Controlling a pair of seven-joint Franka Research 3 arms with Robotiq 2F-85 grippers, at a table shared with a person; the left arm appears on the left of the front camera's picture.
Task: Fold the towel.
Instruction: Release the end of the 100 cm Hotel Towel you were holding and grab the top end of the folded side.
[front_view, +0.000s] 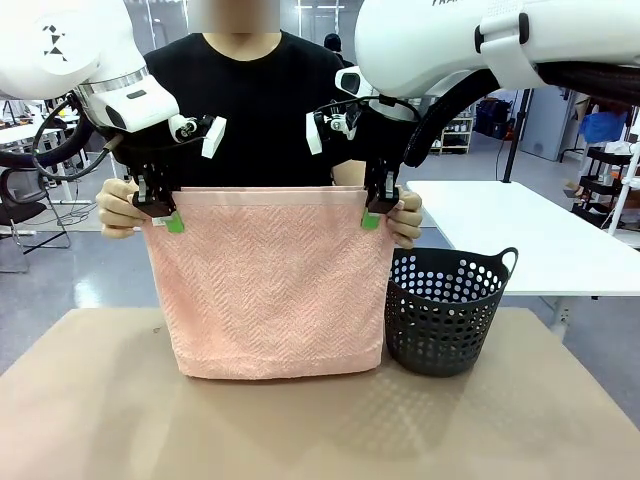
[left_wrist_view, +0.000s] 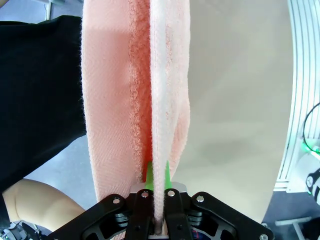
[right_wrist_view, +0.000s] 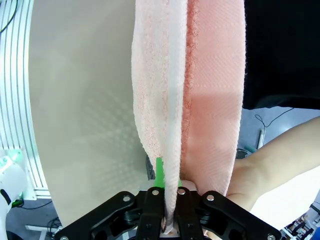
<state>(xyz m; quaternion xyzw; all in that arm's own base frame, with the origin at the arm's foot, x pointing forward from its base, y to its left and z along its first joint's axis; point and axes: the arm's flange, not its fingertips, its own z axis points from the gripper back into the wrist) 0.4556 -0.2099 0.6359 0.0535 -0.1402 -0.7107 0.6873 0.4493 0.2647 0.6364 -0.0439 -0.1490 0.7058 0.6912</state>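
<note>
Towel (front_view: 270, 290) in both end effectors (front_view: 172, 220) (front_view: 370, 218) (top corners)

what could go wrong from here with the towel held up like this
Both arms' jaws pinch only the top corners of the towel; pulling apart could slip a corner free.
The person's hands sit right beside the jaws, so a sudden move might catch fingers.
The basket stands close by the towel's edge; a swing could knock it.
</note>
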